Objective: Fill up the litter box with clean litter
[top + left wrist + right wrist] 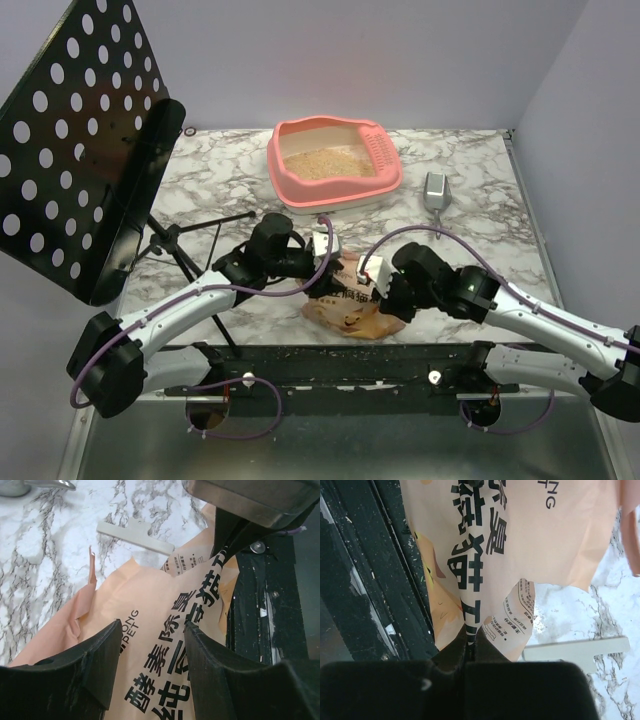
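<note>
Right claw (470, 636) clenched on the paper bag (560, 545), plain in both wrist views; left claw (152, 627) agape over it.

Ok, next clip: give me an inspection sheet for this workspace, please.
Surface: marble-pattern table, specks on its black front rail.
Job's things: pink litter box at the back, litter covering part of its floor; paper litter bag at the front.
Clutter: scoop right of the box; white strip beside the bag.
Grippers: left pincer open over the bag; right pincer shut on the bag's edge.
Cables: purple cables looping along both arms.
Surroundings: black perforated stand on the left; plain walls.
</note>
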Available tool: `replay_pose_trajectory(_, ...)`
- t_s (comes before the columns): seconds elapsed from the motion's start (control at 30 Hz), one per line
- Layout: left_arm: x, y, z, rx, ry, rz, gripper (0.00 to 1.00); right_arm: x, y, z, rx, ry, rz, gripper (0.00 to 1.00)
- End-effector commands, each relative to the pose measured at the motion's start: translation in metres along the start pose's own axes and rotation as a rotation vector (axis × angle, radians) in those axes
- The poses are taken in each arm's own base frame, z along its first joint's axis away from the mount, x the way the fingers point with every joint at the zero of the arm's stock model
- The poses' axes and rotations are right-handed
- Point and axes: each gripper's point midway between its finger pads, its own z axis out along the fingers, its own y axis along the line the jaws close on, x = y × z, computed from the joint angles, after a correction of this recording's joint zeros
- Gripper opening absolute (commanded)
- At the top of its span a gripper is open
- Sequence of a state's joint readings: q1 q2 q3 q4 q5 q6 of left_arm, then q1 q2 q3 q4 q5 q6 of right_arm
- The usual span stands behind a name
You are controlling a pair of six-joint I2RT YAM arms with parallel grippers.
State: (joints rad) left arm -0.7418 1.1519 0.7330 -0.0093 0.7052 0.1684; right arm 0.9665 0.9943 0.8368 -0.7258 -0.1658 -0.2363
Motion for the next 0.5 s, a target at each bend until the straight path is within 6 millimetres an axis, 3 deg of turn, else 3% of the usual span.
replay_pose_trajectory(0.0, 0.002, -0.025, 0.003, 0.142, -0.025, 0.047, 0.61, -0.025, -0.006, -0.008, 0.033, -0.125, -0.001, 0.00)
replay_pose_trajectory(0.23, 0.016, -0.046, -0.001, 0.237, 0.031, -0.012, 0.61, -0.023, -0.009, -0.008, 0.049, -0.124, 0.000, 0.00)
replay_pose_trajectory(0.47, 0.040, -0.035, 0.009, 0.191, 0.110, -0.039, 0.61, -0.024, -0.011, -0.010, 0.059, -0.131, 0.005, 0.00)
